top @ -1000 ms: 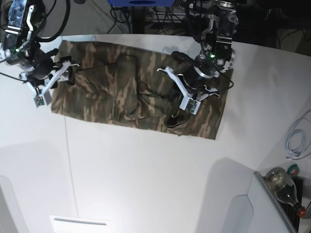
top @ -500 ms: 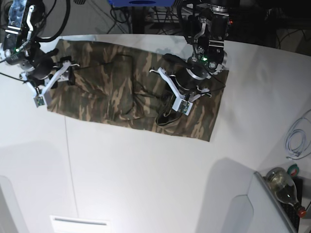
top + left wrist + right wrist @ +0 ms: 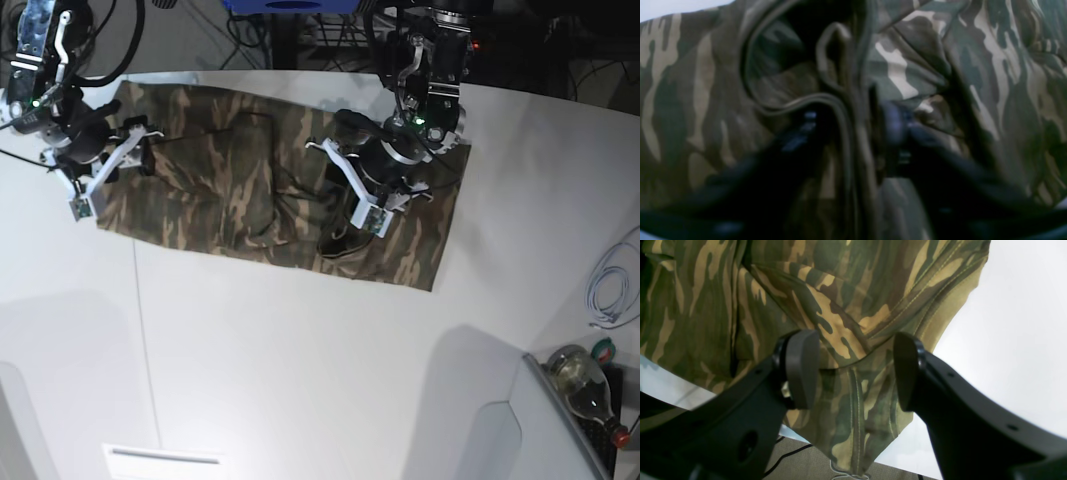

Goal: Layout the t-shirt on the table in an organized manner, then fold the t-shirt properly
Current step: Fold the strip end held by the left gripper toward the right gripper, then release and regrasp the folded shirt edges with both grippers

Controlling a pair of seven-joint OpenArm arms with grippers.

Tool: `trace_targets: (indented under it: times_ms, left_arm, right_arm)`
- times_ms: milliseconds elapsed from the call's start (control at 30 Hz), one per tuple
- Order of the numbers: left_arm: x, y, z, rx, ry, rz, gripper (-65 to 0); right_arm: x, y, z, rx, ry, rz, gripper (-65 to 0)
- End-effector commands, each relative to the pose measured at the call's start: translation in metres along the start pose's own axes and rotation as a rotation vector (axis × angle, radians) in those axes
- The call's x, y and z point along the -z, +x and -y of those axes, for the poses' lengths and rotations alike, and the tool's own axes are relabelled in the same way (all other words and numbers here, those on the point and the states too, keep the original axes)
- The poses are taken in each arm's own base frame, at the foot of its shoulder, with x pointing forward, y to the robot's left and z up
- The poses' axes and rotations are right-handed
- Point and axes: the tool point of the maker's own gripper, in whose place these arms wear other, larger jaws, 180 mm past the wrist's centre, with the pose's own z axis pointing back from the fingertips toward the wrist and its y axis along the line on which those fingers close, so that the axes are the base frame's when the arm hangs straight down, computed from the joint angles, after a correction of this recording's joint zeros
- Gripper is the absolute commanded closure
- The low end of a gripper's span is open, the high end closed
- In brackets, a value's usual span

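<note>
T-shirt [image 3: 270, 190] lying spread across the table [image 3: 300, 380], both grippers over it.

Right gripper [image 3: 853, 373] is hanging released, cloth edge lying between its parted fingers [image 3: 800, 370]. Left gripper [image 3: 853, 133] is straddling a bunched fold; its grip cannot be told.

The t-shirt [image 3: 220, 190] is camouflage: olive green, dark brown and tan streaks, with tan stitching along its hems. The table [image 3: 300, 370] is plain matte white. The right gripper [image 3: 850, 373] has black fingers and grey pads [image 3: 801, 368]. Near the right edge lie a pale cable [image 3: 612, 290] and a clear bottle [image 3: 585, 385] with a red cap.
</note>
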Motion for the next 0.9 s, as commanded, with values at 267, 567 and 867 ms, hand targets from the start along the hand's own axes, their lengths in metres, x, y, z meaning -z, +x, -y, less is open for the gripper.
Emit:
trace_targets:
  times_ms: [267, 567, 867]
  left_arm:
    - [0.004, 0.03, 0.067, 0.107, -0.165, 0.078, -47.9]
    - [-0.03, 0.043, 0.009, 0.09, -0.011, 0.098, -35.4]
    - [-0.088, 0.0, -0.146, -0.072, 0.358, 0.026, 0.0]
  right_arm:
    - [-0.003, 0.012, -0.002, -0.015, 0.01, 0.04, -33.3]
    - [-0.015, 0.022, 0.015, 0.016, -0.04, 0.093, -33.3]
    - [-0.068, 0.051, 0.047, 0.25, -0.014, 0.349, -38.9]
